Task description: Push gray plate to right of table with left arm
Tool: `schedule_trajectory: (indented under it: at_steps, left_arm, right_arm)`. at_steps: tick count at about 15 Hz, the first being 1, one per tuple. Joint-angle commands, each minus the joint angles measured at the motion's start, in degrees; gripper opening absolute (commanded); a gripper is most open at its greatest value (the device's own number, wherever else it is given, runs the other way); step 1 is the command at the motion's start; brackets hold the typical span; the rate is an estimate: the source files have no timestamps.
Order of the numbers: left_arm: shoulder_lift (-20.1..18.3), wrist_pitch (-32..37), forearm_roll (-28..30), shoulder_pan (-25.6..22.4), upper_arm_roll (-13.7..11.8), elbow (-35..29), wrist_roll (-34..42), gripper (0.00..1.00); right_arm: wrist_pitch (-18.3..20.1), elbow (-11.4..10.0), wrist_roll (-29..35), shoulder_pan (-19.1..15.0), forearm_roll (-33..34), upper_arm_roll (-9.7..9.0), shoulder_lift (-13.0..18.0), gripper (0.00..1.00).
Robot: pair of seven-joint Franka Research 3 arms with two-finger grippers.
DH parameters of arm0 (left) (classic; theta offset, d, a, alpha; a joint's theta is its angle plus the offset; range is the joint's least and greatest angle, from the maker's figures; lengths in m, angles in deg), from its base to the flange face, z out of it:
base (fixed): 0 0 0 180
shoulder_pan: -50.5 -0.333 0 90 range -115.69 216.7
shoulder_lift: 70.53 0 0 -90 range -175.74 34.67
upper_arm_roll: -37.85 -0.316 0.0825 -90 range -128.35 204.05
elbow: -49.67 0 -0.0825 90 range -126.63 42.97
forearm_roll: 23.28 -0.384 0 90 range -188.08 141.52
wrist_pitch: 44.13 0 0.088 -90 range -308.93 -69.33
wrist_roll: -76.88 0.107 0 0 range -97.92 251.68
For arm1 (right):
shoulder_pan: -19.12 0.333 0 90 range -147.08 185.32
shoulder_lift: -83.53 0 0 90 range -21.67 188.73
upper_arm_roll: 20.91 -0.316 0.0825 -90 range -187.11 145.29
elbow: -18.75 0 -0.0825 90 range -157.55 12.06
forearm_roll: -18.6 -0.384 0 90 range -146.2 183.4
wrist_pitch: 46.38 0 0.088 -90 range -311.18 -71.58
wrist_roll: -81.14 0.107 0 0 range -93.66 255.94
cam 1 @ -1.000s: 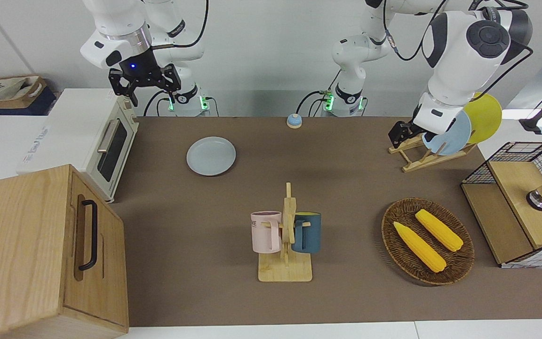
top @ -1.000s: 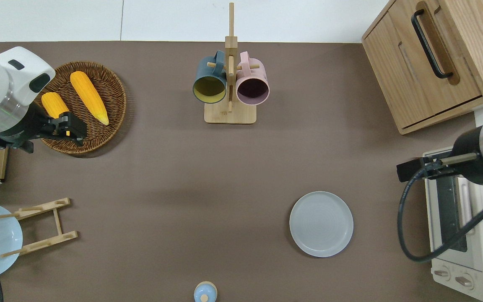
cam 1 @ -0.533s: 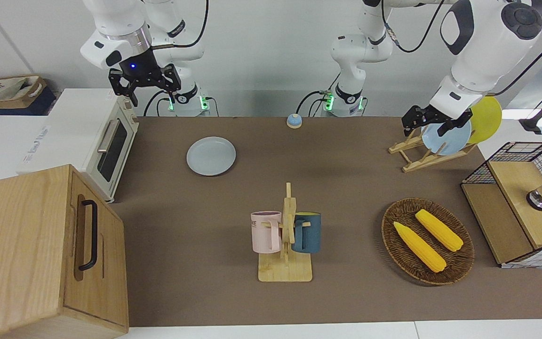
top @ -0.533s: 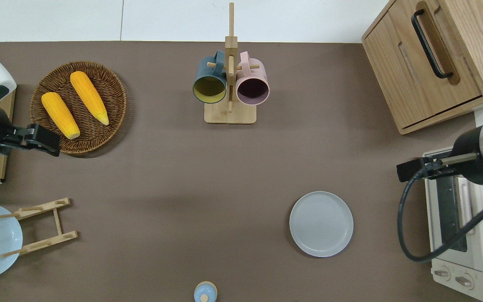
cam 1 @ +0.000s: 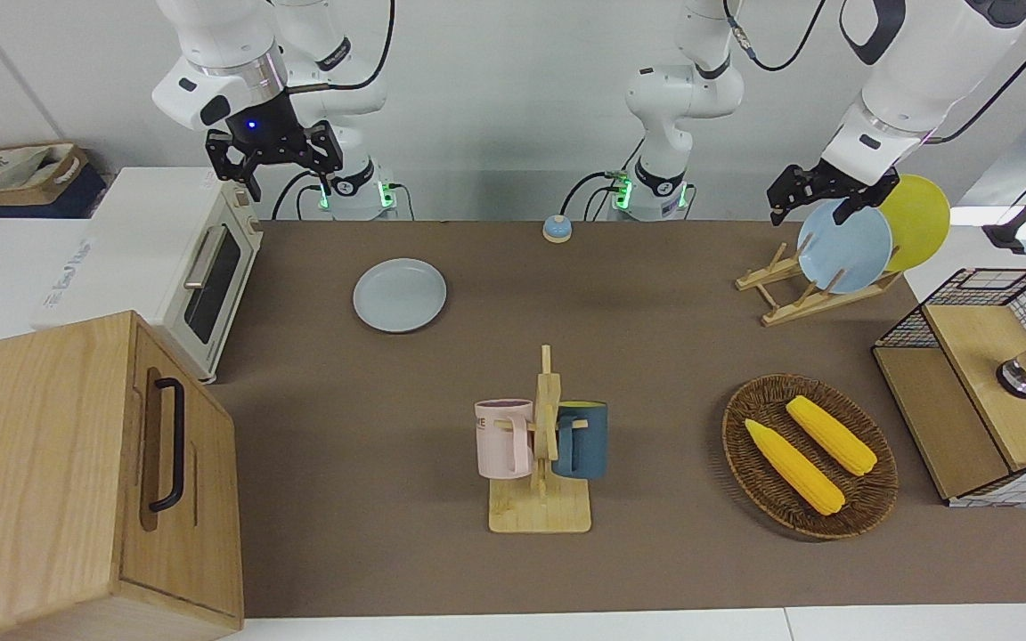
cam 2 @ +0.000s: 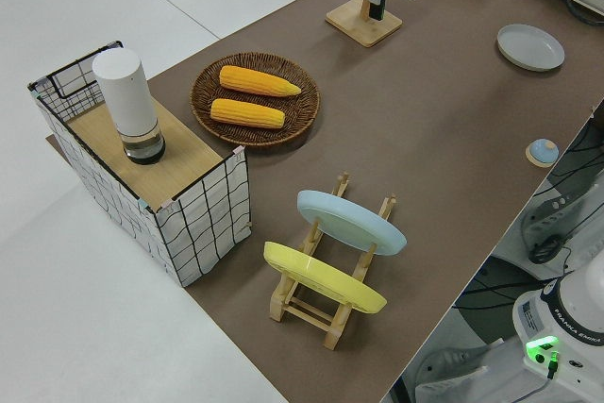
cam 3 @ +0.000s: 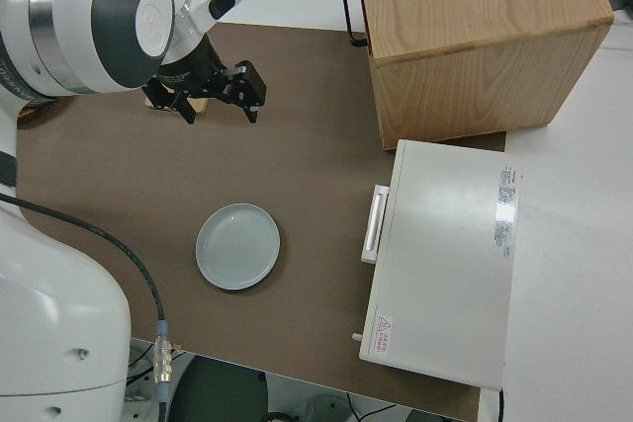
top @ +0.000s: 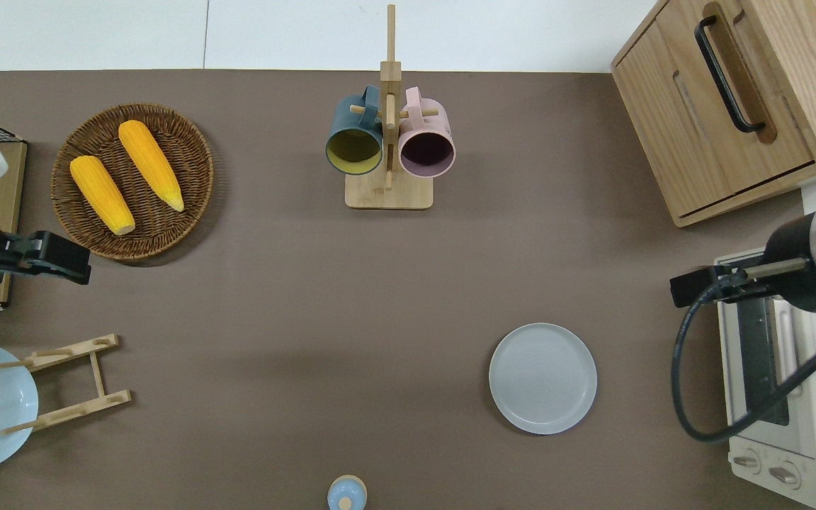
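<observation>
The gray plate [cam 1: 399, 295] lies flat on the brown table [cam 1: 655, 356], toward the right arm's end and close to the robots; it also shows as the gray plate [top: 542, 378] from overhead and in the right side view [cam 3: 237, 246]. My left gripper [cam 1: 814, 212] hangs open and empty in the air. Overhead, the left gripper [top: 71, 255] is over the table's left-arm end, just off the wicker basket's rim, most of the table's length away from the plate. The right gripper [cam 1: 277, 174] is parked, open and empty.
A wicker basket [top: 188, 127] holds two corn cobs. A wooden rack [cam 1: 816, 298] carries a light-blue and a yellow plate. A mug tree [cam 1: 541, 445] stands mid-table. A toaster oven [cam 1: 201, 267], wooden cabinet [cam 1: 59, 463], wire crate [cam 1: 994, 392] and small bell [cam 1: 557, 229] line the edges.
The left arm has risen and drawn back from over the corn basket toward its own end of the table. The gray plate and the right arm have not moved.
</observation>
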Motion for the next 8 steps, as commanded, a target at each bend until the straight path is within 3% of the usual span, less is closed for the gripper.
schedule_trajectory:
  at_steps: [1,8]
  left_arm:
    - [-4.98,-0.62,-1.26,0.95,-1.25,-6.04,0.62,1.0]
    - [-5.17,-2.38,-0.83,0.95,-1.07,-7.45,0.62,1.0]
  right_arm:
    - [0.69,0.22,-0.01,-1.16,-0.59,-0.85,0.36,0.983]
    - [0.69,0.22,0.08,-1.16,-0.59,-0.85,0.36,0.983]
